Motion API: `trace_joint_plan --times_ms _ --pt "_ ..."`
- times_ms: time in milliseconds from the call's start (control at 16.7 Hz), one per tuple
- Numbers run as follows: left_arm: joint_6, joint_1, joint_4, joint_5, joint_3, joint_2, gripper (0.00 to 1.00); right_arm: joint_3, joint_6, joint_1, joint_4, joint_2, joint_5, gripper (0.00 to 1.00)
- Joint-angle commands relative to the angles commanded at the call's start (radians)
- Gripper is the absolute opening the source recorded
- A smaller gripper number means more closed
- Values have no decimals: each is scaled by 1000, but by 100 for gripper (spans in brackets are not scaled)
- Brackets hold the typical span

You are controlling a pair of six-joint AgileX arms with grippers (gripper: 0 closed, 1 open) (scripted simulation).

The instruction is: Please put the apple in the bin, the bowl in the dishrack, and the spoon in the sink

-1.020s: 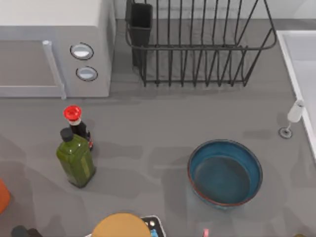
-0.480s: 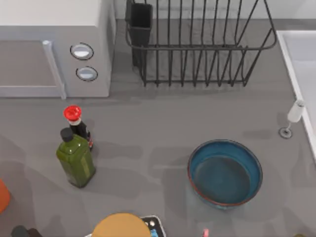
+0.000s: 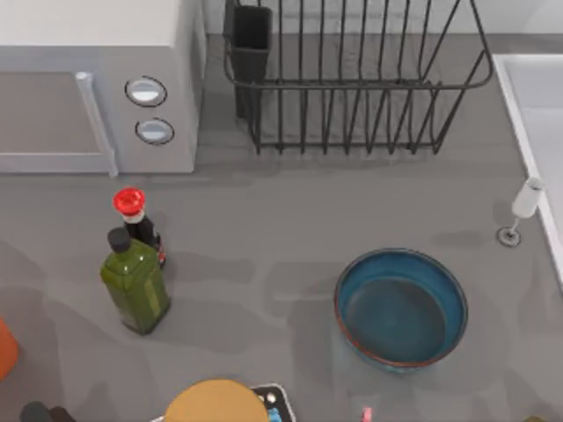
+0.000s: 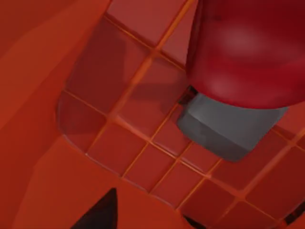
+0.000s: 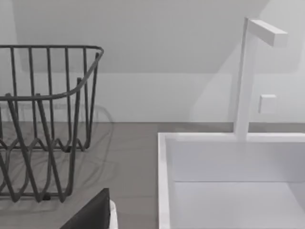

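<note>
In the left wrist view my left gripper [image 4: 196, 217] is down inside the orange bin [image 4: 43, 67], open, with a dark fingertip [image 4: 101, 214] low in the picture. The glossy red apple [image 4: 252, 47] is over the bin's gridded floor, apart from that fingertip, with a grey block [image 4: 228, 129] just under it. The blue bowl [image 3: 400, 308] stands upright on the counter at the front right. The black wire dishrack [image 3: 352, 79] is at the back. The white sink [image 3: 541, 105] runs along the right edge. The spoon is out of view.
A microwave [image 3: 97, 88] fills the back left. A green bottle [image 3: 134, 281] and a red-capped bottle [image 3: 132, 211] stand front left. A small white stemmed object [image 3: 525, 200] stands by the sink rim. My right gripper [image 5: 152, 226] is parked facing the faucet [image 5: 248, 71].
</note>
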State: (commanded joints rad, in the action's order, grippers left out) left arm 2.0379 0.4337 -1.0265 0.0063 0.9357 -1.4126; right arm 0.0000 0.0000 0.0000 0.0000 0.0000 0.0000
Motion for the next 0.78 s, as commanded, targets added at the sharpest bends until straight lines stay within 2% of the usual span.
trace_joint_plan --times_ms 240,420,600,780 --pt "-6 3 -29 10 27 21 100 0 0 0 0 0 0 100" --pt "-68 -14 11 15 1 71 100 0 0 0 0 0 0 100" --pt "-223 -51 100 20 -69 185 100 0 0 0 0 0 0 100" --pt "-469 -101 221 18 -181 345 100 0 0 0 0 0 0 100"
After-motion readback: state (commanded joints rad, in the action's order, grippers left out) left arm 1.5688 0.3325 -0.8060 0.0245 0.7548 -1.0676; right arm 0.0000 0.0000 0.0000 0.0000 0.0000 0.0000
